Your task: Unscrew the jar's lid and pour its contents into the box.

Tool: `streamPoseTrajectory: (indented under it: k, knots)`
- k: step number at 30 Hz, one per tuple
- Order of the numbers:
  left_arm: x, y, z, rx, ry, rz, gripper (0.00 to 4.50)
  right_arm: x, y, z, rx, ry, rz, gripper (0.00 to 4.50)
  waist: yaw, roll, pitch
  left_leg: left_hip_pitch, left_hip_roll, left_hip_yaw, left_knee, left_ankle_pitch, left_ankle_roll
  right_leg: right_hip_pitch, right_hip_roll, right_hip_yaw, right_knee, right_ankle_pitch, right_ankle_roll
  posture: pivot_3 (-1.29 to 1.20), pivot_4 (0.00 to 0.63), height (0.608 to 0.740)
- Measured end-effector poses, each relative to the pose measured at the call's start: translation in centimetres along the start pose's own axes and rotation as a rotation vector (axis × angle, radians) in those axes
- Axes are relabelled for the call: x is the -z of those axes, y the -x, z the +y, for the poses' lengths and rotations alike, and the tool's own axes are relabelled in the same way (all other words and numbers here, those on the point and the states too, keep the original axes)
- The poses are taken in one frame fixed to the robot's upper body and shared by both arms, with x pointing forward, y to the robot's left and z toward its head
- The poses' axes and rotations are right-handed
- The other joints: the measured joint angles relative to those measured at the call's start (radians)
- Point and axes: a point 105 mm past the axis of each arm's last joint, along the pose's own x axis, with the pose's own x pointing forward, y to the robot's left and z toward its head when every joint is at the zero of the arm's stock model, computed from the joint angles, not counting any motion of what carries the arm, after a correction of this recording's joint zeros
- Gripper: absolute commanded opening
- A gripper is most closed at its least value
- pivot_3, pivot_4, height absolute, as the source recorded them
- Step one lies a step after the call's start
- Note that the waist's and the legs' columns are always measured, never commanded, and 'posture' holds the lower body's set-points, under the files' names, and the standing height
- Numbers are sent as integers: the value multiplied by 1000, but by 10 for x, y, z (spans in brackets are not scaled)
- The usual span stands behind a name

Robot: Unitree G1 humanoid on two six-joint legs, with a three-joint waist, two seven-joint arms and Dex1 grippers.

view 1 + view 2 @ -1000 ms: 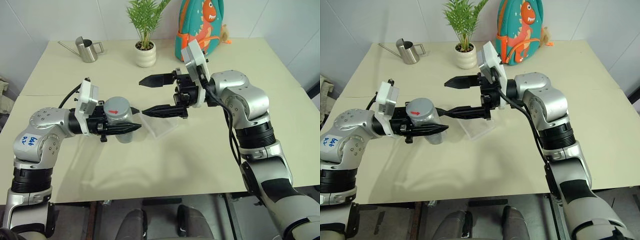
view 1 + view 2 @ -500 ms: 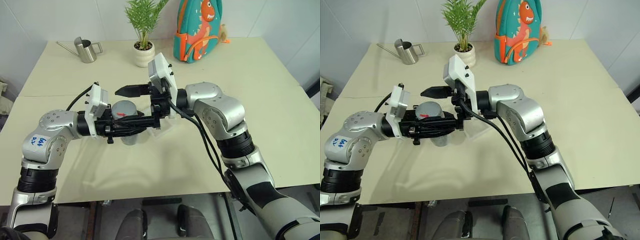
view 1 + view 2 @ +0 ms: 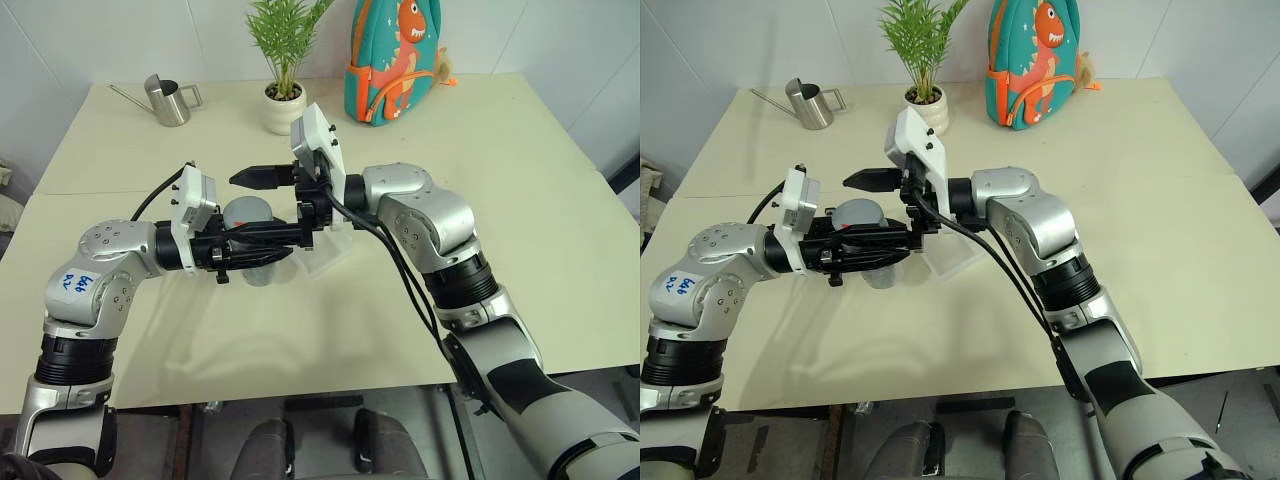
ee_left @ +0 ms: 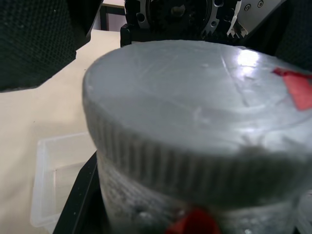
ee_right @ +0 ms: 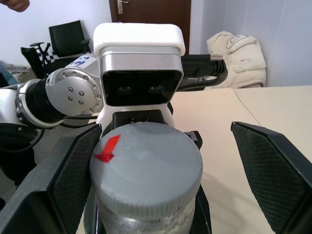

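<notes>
My left gripper is shut on the jar, a squat translucent tub held upright above the table. The grey lid with its red mark sits on the jar. Coming in level from the other side, my right gripper is open, and its fingers stand on either side of the lid. One finger is close to the rim, the other well apart. The clear box lies on the table just beyond the jar, under my right wrist. I cannot make out the contents through the jar's wall.
At the back of the table stand a steel watering can, a white plant pot and a dinosaur backpack. The table's front edge runs below both arms.
My right gripper has swung left from beside the box until its open fingers straddle the lid. The left gripper has moved the jar slightly to the right.
</notes>
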Motion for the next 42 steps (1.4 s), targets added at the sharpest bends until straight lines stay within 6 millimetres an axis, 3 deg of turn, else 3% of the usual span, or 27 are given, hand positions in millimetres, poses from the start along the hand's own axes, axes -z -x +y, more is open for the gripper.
streamPoseTrajectory:
  k: [6, 9, 11, 17, 21, 26, 33, 42]
  knots:
    - [2, 2, 1, -15, 9, -2, 1969, 1, 23, -6, 0, 4, 17, 4451, -8, 0, 0, 0, 0, 0, 0, 0, 0, 0, 0, 0, 0, 0, 0, 0, 150, 740]
    - [0, 2, -4, 16, -13, -11, 1969, 1, 64, -30, 162, -17, 32, 4451, -4, 0, 0, 0, 1, 1, 0, 0, 1, 1, -3, -1, 0, 0, 0, 0, 150, 740]
    - [1, 3, -5, 22, -13, -11, 1969, 0, 77, -34, 194, -24, 27, 4451, -7, 0, 0, 0, 0, 2, 0, 0, 1, 0, -2, -1, 0, 0, 0, 0, 150, 740]
    - [1, 3, -6, 30, -20, -14, 1969, -1, 69, -15, 100, -52, 4, 4451, -16, 0, 0, 2, 1, 5, -1, 0, 1, -1, -1, -1, 1, 0, -1, 0, 150, 740]
    - [1, 3, -5, 27, -21, -12, 1969, -16, 48, 4, 9, -29, -35, 4451, -12, 0, 0, 2, 3, 4, 0, 0, 1, 0, -2, 0, 1, 0, -1, 0, 150, 740]
    - [2, 3, -4, 23, -20, -7, 1969, -15, 24, 16, -28, -29, -25, 4451, -10, 0, 0, 2, 3, 4, 0, 0, 1, 0, -2, 0, 2, 0, -1, 0, 150, 740]
    - [4, 1, -5, 25, -17, 1, 1969, 0, 2, 15, 4, -12, 36, 4451, -12, 0, 0, 2, 2, 4, 0, 0, 1, -1, -2, 0, 2, 0, -1, 0, 150, 740]
    - [4, 2, -2, 3, -19, 3, 1969, 3, -4, 7, 18, -12, 27, 4451, -12, 0, 0, 2, 2, 4, 0, 0, 1, -1, -2, 0, 2, 0, -1, 0, 150, 740]
